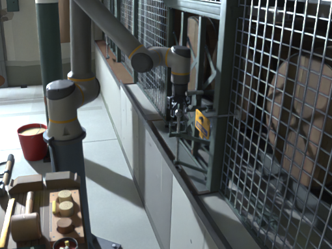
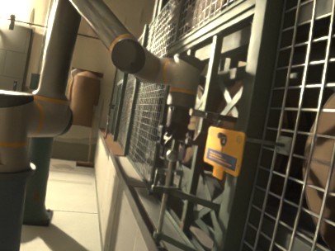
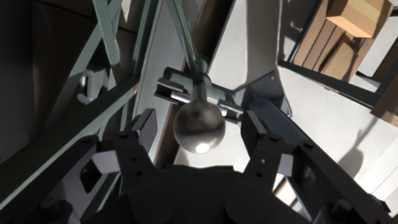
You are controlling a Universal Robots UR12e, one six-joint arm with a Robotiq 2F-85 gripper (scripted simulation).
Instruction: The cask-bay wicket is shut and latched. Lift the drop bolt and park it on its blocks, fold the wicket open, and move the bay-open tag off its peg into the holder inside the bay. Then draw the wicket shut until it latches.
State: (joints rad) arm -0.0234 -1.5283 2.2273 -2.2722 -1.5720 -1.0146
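Observation:
My gripper [image 3: 198, 124] points straight down at the wicket's edge, open around the round steel knob [image 3: 199, 127] of the drop bolt [image 1: 177, 130] and holding nothing. The bolt is a thin upright rod whose cross pin rests on a pair of small blocks [image 3: 200, 92] on the green wicket frame [image 2: 194, 165]. The yellow bay-open tag [image 1: 202, 124] with a blue label hangs on a peg just right of the gripper, against the frame post [image 2: 224, 152].
Behind the wicket the bay holds wooden casks [image 1: 301, 117] behind wire mesh [image 1: 280, 97]. A long grey sill [image 1: 156, 137] runs under the fence. On the floor stand a red bucket [image 1: 31, 140] and a bench with mallets [image 1: 24, 225].

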